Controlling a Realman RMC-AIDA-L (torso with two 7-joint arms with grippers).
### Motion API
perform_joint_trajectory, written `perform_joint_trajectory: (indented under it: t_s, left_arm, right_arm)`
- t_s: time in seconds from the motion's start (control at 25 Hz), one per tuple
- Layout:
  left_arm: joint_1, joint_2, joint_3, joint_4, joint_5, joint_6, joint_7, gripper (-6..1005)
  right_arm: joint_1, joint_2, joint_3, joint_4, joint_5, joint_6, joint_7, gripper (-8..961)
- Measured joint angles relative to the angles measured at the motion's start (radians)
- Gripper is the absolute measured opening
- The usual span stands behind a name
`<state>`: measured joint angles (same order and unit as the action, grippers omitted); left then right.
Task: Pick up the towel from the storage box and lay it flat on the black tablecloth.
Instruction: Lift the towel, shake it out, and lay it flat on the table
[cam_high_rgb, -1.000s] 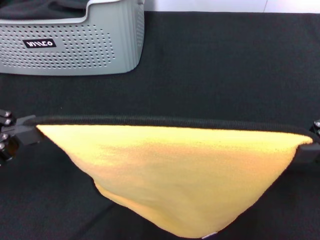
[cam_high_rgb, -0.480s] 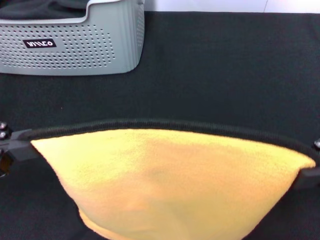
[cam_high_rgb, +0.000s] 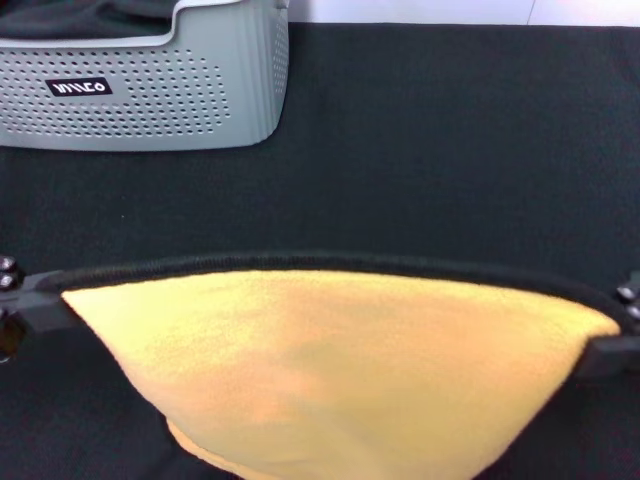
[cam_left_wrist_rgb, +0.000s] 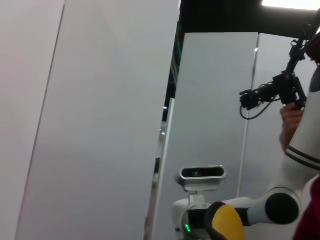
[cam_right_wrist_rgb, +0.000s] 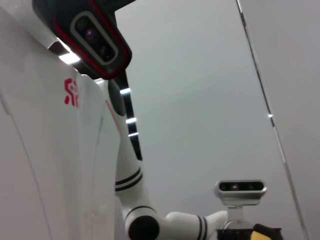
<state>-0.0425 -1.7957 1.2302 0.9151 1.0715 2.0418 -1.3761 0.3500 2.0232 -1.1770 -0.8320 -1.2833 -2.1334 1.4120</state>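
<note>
The towel (cam_high_rgb: 340, 370), soft yellow-orange fleece with a thin black edging, hangs stretched above the matte black tablecloth (cam_high_rgb: 450, 140), its top edge taut and its body sagging to a rounded point. The left end effector (cam_high_rgb: 22, 300) and right end effector (cam_high_rgb: 615, 340) each clamp 1 upper corner. The perforated grey-green plastic storage box (cam_high_rgb: 150, 90) sits well apart at the worktop's far left.

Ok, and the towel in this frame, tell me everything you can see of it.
The towel is soft cloth showing its yellow-orange face, with thin black edging along the top. It hangs stretched between the left gripper and the right gripper, each shut on an upper corner, its lower part sagging out of the head view above the black tablecloth.
</note>
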Motion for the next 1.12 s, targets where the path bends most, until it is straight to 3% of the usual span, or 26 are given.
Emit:
perform_joint_trajectory:
  t_s: [0.16,0.6,0.76,1.12]
  left_arm:
    - [-0.035,-0.009,-0.057,-0.082,0.050,-0.003,0.029,11]
    - [-0.260,-0.075,-0.412,-0.328,0.425,-0.039,0.108,11]
    - [-0.305,-0.096,-0.440,-0.335,0.509,-0.134,0.123,11]
    - [-0.350,-0.123,-0.440,-0.349,0.543,-0.291,0.168,11]
  right_arm:
    - [0.029,-0.005,-0.001,0.088,-0.021,0.053,-0.057,9]
    - [0.110,-0.012,0.007,0.205,-0.120,0.323,-0.134,9]
    - [0.126,-0.016,0.008,0.231,-0.120,0.394,-0.146,9]
    - [0.154,-0.019,0.018,0.243,-0.118,0.531,-0.145,9]
